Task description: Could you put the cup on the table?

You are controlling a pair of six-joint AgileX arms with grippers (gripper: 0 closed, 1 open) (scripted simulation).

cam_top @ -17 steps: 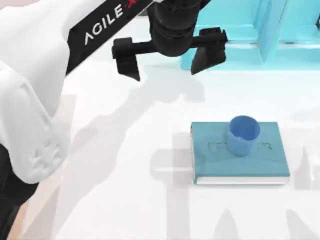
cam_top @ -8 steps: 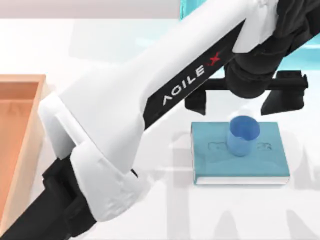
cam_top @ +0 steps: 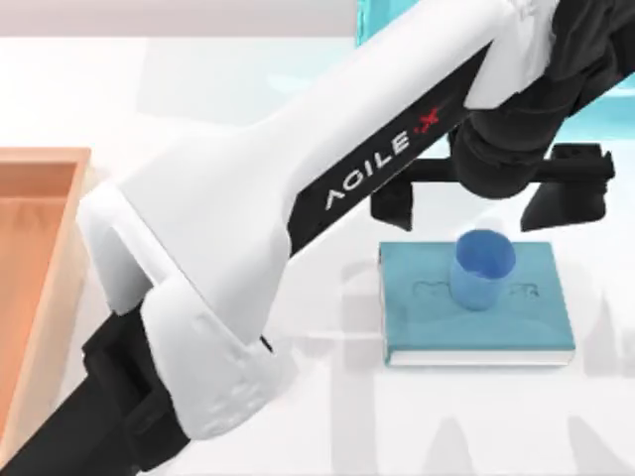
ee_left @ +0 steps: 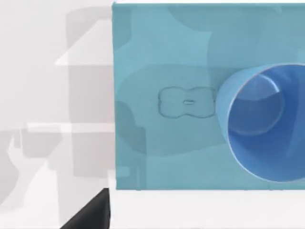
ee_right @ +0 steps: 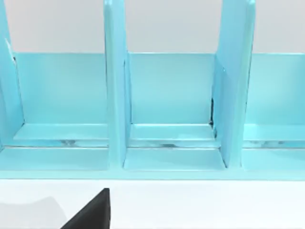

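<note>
Left gripper (cam_top: 488, 203) wide open, holding nothing, hovering over teal book's (cam_top: 536, 312) far edge; blue cup (cam_top: 482, 268) upright on book. Arm reads "AGILE X".

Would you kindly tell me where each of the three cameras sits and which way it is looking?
Top view: above the table, looking down; left arm reaches over the teal book, its left end effector open beyond the cup.
Left wrist view: on the left arm, looking down at the book and cup; one dark fingertip shows.
Right wrist view: on the right arm, facing a light-blue divider rack; one dark fingertip shows.
Shared: top and left wrist views both show cup and book.
</note>
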